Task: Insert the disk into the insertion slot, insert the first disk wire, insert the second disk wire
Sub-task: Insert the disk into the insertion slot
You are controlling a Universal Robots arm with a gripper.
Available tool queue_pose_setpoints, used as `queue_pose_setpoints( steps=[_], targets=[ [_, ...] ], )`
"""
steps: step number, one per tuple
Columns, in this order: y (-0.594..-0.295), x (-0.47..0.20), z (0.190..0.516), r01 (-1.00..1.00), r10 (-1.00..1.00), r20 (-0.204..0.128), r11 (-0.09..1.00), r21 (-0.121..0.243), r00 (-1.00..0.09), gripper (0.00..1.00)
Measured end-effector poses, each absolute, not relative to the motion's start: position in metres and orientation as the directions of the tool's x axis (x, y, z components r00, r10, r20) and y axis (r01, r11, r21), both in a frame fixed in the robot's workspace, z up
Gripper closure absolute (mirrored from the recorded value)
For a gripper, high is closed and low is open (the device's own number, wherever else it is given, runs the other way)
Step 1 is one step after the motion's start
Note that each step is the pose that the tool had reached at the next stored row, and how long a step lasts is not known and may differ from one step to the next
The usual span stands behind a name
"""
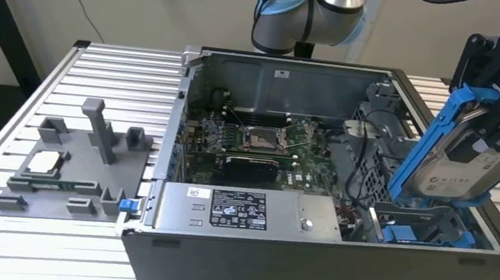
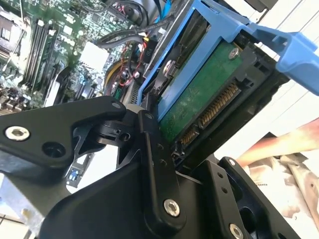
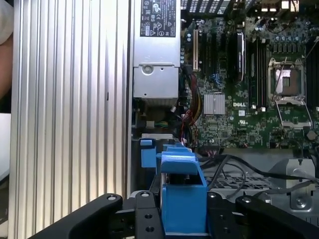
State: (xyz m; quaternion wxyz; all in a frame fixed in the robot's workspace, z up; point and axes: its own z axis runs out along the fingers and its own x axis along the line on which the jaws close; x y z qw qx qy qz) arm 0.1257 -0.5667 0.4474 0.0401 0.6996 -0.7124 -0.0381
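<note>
Slatted table (image 1: 98,75); pincer (image 1: 486,126) grips white-labelled disk (image 1: 451,176).

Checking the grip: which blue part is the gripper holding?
The blue-framed disk, held tilted above the slot; the blue fittings sit low inside it.

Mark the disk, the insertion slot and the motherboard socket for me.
disk (image 1: 453,168), exterior view, on the white label of its face.
insertion slot (image 1: 432,225), exterior view, on the grey inside between its blue fittings.
motherboard socket (image 3: 284,82), first wrist view, on the socket's open centre.
</note>
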Motion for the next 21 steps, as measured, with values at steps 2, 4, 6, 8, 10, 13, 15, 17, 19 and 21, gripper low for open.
queue_pose_setpoints(
  steps=[2,4,6,8,10,13,15,17,19,21],
  targets=[
    [-0.568,0.126,0.445,-0.993,-1.000,0.004,0.018,0.115,-0.018,1.00],
    [-0.570,0.126,0.443,-0.992,-1.000,0.004,0.018,0.122,-0.018,1.00],
    [-0.572,0.126,0.440,-0.992,-1.000,0.004,0.018,0.125,-0.018,1.00],
    [-0.574,0.127,0.438,-0.992,-1.000,0.003,0.018,0.128,-0.018,1.00],
    [-0.575,0.127,0.436,-0.991,-1.000,0.003,0.018,0.132,-0.018,1.00],
    [-0.575,0.127,0.431,-0.991,-1.000,0.002,0.018,0.134,-0.018,1.00],
    [-0.575,0.127,0.429,-0.991,-1.000,0.000,0.018,0.134,-0.018,1.00],
    [-0.575,0.127,0.426,-0.991,-1.000,-0.002,0.017,0.134,-0.018,1.00],
    [-0.575,0.127,0.423,-0.991,-1.000,-0.005,0.017,0.134,-0.018,1.00],
    [-0.575,0.127,0.420,-0.991,-1.000,-0.006,0.017,0.134,-0.018,1.00]
  ],
)
